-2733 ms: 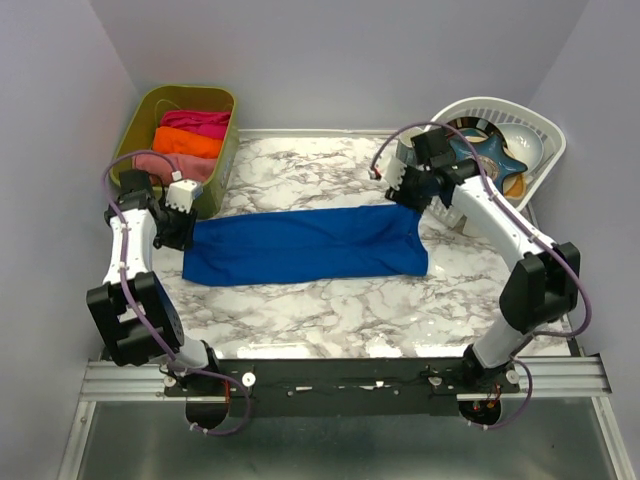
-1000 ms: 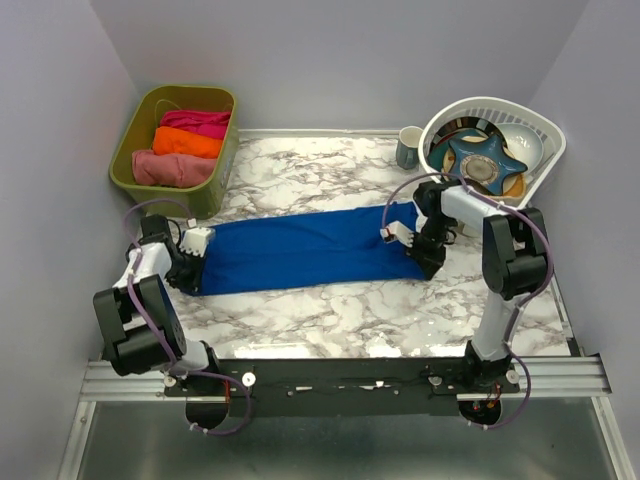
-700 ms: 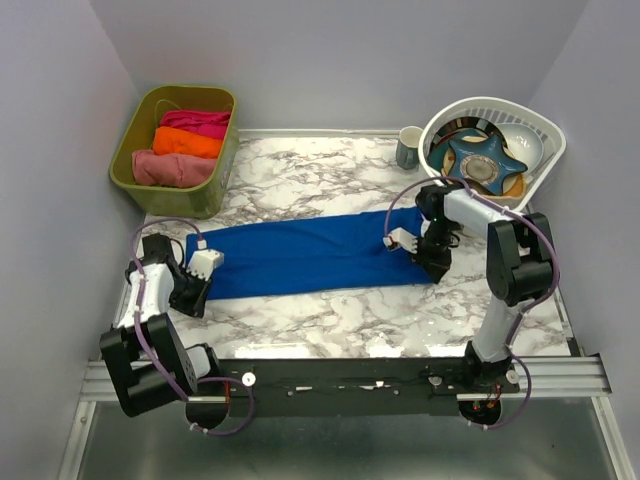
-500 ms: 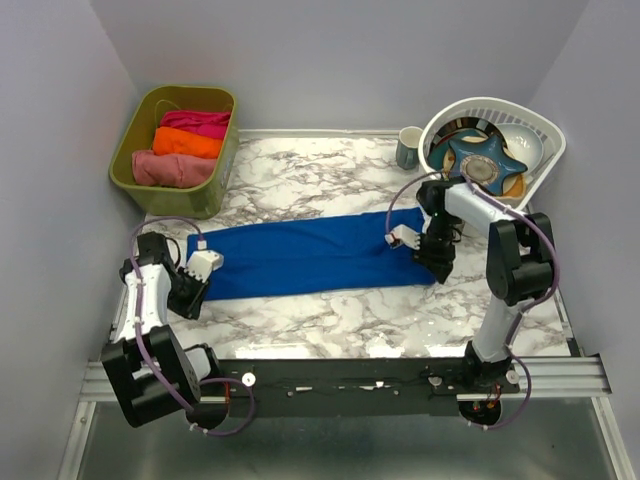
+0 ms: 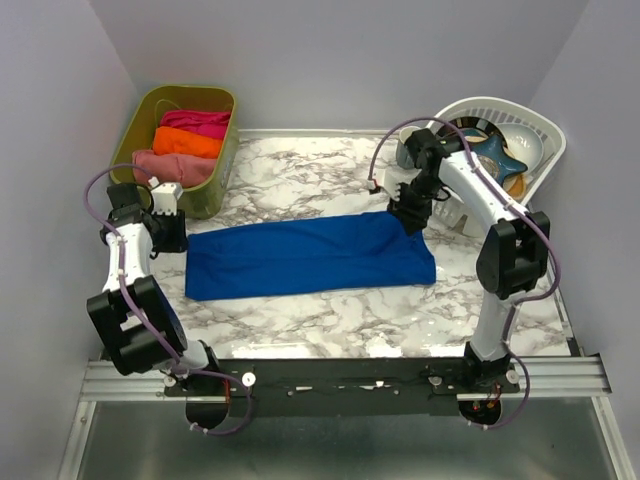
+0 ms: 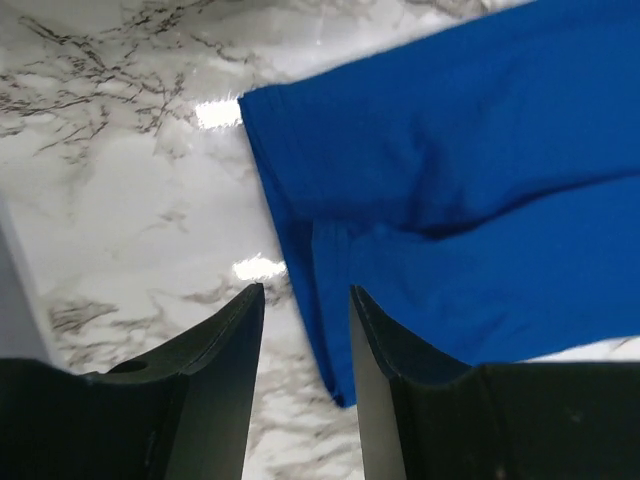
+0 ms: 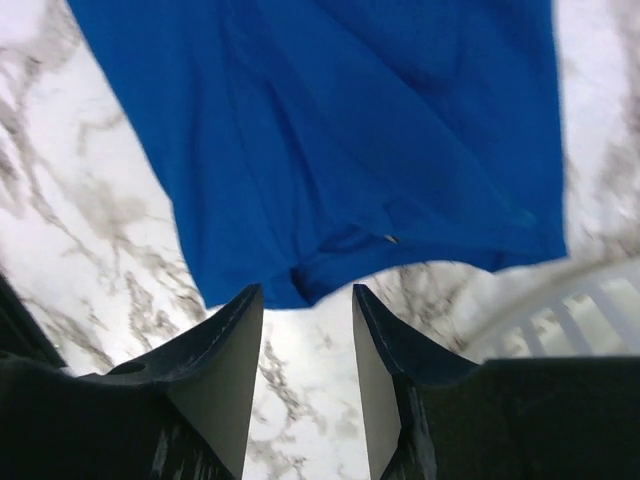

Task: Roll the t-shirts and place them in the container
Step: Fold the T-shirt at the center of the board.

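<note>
The royal-blue t-shirt (image 5: 310, 254) lies folded into a long flat strip across the marble table (image 5: 320, 310). My left gripper (image 5: 172, 235) is open and empty, above the table just off the strip's left end; the left wrist view shows that end (image 6: 440, 200) past my open fingers (image 6: 375, 340). My right gripper (image 5: 408, 212) is open and empty, at the strip's far right corner; the right wrist view shows the blue cloth (image 7: 330, 130) beyond it. Pink (image 5: 170, 166), orange (image 5: 186, 141) and magenta (image 5: 196, 121) rolls lie in the green bin (image 5: 135, 122).
A white dish basket (image 5: 545, 150) with plates and a bowl stands at the back right, close behind my right arm. A grey mug (image 5: 404, 150) stands beside it. Grey walls enclose the table on three sides.
Both grippers have let go of the shirt's near edge and moved back toward the far side, the left one toward the green bin, the right one toward the basket. The strip lies flat.
</note>
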Tool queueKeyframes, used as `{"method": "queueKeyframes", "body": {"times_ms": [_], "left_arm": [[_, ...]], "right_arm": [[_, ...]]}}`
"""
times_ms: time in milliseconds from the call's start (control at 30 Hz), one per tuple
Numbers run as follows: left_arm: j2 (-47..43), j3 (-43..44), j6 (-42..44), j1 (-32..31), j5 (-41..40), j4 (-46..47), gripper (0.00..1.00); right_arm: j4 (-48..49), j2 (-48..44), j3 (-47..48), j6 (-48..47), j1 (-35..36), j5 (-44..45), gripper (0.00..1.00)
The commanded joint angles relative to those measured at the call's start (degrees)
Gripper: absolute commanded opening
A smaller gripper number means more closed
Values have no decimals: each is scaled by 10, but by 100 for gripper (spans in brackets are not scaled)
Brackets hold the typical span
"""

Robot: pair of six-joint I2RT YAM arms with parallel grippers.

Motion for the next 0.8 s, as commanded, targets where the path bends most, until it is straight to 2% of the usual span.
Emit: {"method": "queueKeyframes", "body": {"times_ms": [0, 67, 167, 500, 767], "left_arm": [[33, -14, -168, 6, 60, 119, 49], [51, -8, -178, 6, 100, 121, 50], [67, 1, -176, 6, 120, 104, 52], [99, -13, -95, 5, 90, 73, 57], [113, -31, -29, 4, 79, 62, 55]], "right_arm": [[9, 13, -23, 42, 31, -40, 50], [3, 28, -16, 55, 35, -59, 50], [-7, 45, -9, 68, 39, -76, 51], [-20, 81, 27, 83, 49, -90, 52], [-31, 94, 40, 91, 56, -88, 52]]}}
